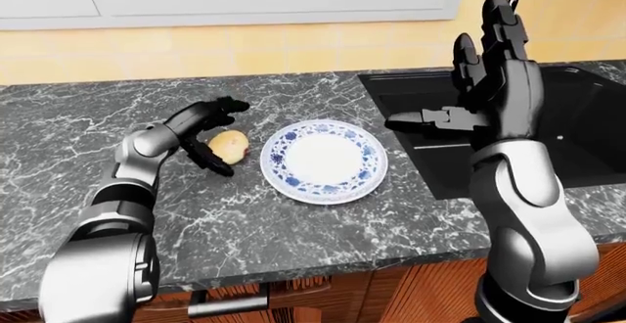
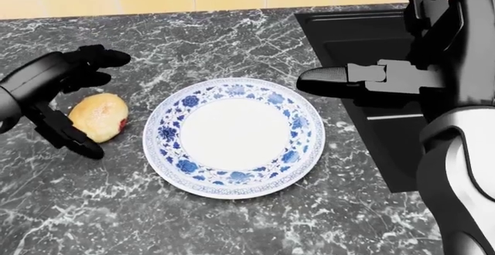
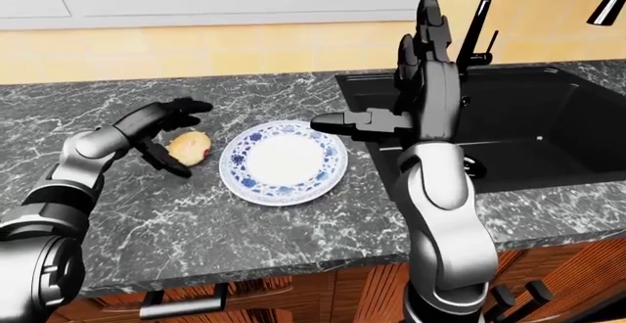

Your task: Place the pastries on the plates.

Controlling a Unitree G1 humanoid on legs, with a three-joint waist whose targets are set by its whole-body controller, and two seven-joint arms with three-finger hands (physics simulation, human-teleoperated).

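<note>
dark marbled stone makes up the surface [image 2: 232, 226] under me, with yellow tile along the far wall and pale cabinet doors above it in the eye views.

at the left, my left robot hand [image 2: 65, 101] is cupped around the pastry [image 2: 99, 116] but not clenched: two fingers arch over its far side, the thumb reaches along its near left edge, and i judge the fingers stand just beside or barely touching it, so it is released, not grasping. the pastry lies on the surface inside that cup, a pale golden oval with a red spot on its right side, its long axis running roughly front to back with a slight tilt. it sits just left of the plate [image 2: 166, 133], close to the blue patterned rim but apart from it.

the plate holds nothing yet. so the coming move, as i judge it, is a close of the left fingers, then a short carry to the right.

further right, my right robot hand [image 2: 340, 81] hovers above the plate's far right rim, at the edge of the black sink [image 2: 348, 35], fingers spread and holding nothing. it is much farther from the pastry than the left one.
</note>
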